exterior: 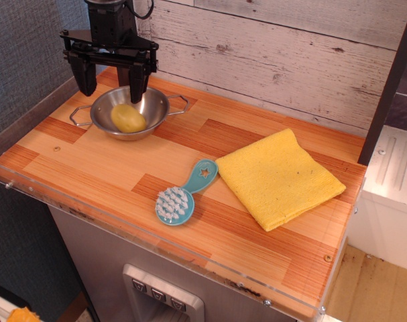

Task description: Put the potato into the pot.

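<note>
The pale yellow potato [128, 118] lies inside the shiny steel pot [151, 102], which stands at the back left of the wooden counter with its wire handles out to both sides. My black gripper [112, 83] hangs above the back rim of the pot. It is open and empty, with its two fingers spread wide. It does not touch the potato.
A folded yellow cloth [278, 176] lies on the right of the counter. A teal brush [183, 195] with white bristles lies in front of the middle. A plank wall runs behind, and a clear plastic strip [89, 213] edges the counter's front.
</note>
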Controlling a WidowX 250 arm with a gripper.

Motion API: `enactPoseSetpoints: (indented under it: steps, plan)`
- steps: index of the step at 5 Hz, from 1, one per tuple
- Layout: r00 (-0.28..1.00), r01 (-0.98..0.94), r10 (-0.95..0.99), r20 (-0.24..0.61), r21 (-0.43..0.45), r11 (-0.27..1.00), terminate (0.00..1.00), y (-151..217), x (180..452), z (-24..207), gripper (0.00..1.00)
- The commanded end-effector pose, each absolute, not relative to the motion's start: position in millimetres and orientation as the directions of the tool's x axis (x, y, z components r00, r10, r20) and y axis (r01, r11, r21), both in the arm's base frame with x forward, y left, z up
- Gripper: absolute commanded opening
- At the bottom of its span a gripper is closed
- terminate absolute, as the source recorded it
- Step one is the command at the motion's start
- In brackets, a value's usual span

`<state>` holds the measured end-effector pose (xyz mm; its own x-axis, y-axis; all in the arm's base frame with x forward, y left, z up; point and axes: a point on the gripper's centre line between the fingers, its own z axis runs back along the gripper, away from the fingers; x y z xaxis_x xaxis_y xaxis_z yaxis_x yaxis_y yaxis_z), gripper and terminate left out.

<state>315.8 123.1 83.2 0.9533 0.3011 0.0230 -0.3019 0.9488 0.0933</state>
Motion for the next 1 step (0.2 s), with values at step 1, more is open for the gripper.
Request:
enactPoseSetpoints:
  steps: [1]
  plan:
    - [0.973, -0.216, 0.208, 0.102, 0.08, 0.973, 1.0, 116.1, 315.9, 114.8, 1.0]
